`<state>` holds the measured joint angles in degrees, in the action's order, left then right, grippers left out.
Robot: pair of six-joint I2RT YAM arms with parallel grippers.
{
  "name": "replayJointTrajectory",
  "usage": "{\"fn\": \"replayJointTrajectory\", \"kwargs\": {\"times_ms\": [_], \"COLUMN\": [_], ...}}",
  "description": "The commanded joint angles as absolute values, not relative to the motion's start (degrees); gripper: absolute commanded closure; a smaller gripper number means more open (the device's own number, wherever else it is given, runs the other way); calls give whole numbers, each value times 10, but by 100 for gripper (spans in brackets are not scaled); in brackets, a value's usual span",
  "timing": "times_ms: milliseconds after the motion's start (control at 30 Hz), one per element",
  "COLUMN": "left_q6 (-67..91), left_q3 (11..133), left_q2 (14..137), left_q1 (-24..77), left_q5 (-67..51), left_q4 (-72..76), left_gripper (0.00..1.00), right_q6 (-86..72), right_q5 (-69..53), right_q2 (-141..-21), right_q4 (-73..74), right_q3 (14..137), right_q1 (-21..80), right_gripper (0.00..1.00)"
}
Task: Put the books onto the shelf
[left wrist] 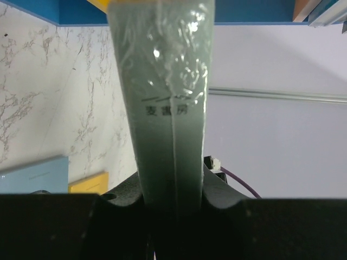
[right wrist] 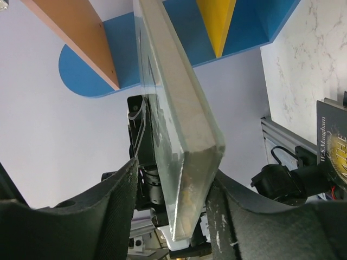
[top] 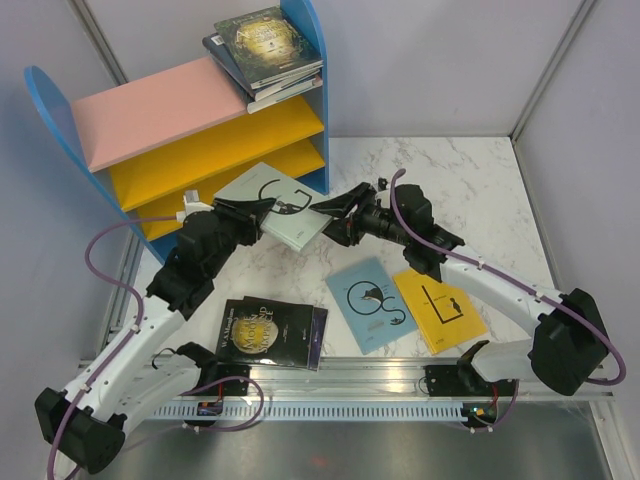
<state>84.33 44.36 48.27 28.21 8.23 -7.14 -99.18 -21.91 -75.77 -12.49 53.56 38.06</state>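
Note:
A pale grey-green book (top: 282, 198) (left wrist: 162, 81) (right wrist: 176, 108) hangs in the air in front of the shelf (top: 150, 112), level with its lower yellow boards. My left gripper (top: 255, 212) (left wrist: 172, 190) is shut on the book's near edge. My right gripper (top: 335, 222) (right wrist: 173, 181) straddles the book's right corner. Its right finger (right wrist: 244, 227) touches the cover, while a gap shows between the left finger (right wrist: 108, 216) and the book. A stack of books (top: 265, 48) lies on the right end of the pink top board.
On the marble table lie a black book with gold lettering (top: 265, 335) (right wrist: 332, 142) on a purple one, a light blue book (top: 372, 303) (left wrist: 32, 173) and a yellow book (top: 438, 310) (left wrist: 89, 182). Grey walls enclose the table.

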Motion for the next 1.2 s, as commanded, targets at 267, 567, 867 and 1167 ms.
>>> {"fn": "replayJointTrajectory", "kwargs": {"times_ms": [267,567,867,1167], "left_q6": [867,773,688,648], "left_q3": [433,470,495,500], "left_q2": [472,464,413,326], "left_q1": [297,296,295,295], "left_q5": [7,-24,-26,32], "left_q4": [-66,-113,-248,-326], "left_gripper": [97,64,12,0], "right_q6": [-1007,-954,-933,-926], "right_q5": [-143,-121,-142,-184], "right_q2": [-762,-738,-711,-767], "right_q4": [-249,-210,-173,-175], "right_q3": [586,605,595,673], "right_q1": [394,389,338,291], "right_gripper": [72,100,100,100]}}
